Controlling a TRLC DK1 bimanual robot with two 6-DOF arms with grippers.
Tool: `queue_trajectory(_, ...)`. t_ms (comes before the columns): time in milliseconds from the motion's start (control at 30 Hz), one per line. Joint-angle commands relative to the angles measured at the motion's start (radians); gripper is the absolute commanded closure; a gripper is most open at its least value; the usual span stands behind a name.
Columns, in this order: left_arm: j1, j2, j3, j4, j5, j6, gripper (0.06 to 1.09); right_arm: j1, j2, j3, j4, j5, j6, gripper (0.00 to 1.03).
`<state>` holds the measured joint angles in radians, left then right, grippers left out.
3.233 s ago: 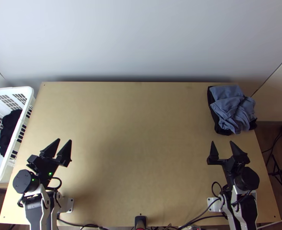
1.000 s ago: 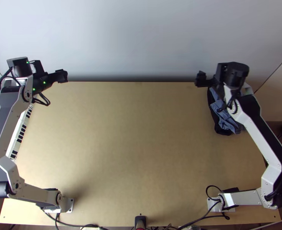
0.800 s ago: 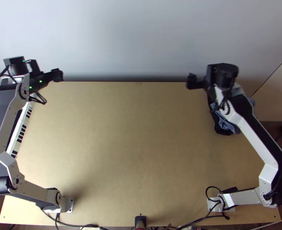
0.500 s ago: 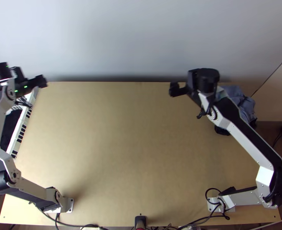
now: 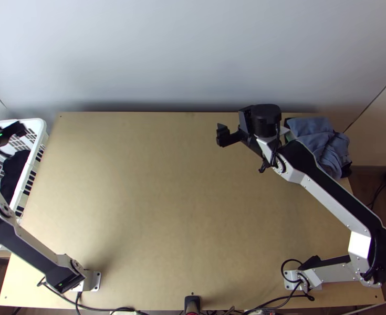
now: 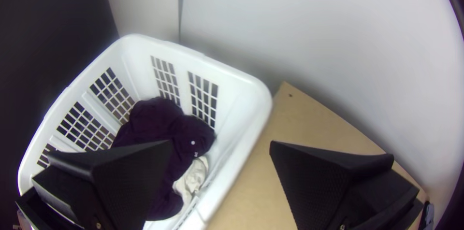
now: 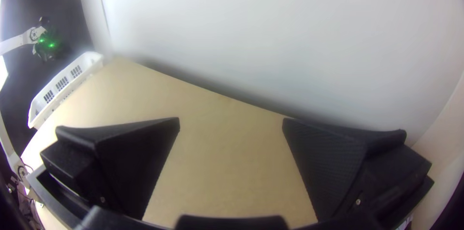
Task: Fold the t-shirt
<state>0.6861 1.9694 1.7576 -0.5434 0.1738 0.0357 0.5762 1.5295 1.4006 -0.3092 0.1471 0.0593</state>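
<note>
"Left wrist view: what are we after?"

"Probably the dark t-shirt (image 6: pixel 155 121), bunched inside the white basket (image 6: pixel 237 99)."

"Which way from the claw?"

"On the top view's clock, twelve straight up the picture, it lies near six o'clock from the left gripper (image 6: pixel 221 141). The bundle runs roughly one to seven."

"Left is nearer, then?"

"Clearly. It's spread wide, pinching nothing. The right gripper (image 7: pixel 231 118) is spread and empty too, but well apart, around three o'clock from the shirt."

"So left should dip in, pinching across that length."
</note>
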Motion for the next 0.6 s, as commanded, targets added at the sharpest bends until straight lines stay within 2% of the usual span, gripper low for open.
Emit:
queue_trajectory(0,0.109,0.198,0.163,0.007,0.000,0.023,0.11,0.007,0.004,-0.026,-0.004,0.011,0.001,0.04)
queue_trajectory(367,0.122,0.499,0.485,-0.033,-0.003,0.021,0.11,0.008,0.018,-0.057,-0.005,0.023,-0.009,0.04)
queue_trajectory(567,0.121,0.595,0.505,0.037,-0.030,0.021,0.11,0.010,0.023,-0.058,-0.007,0.048,-0.015,0.04)
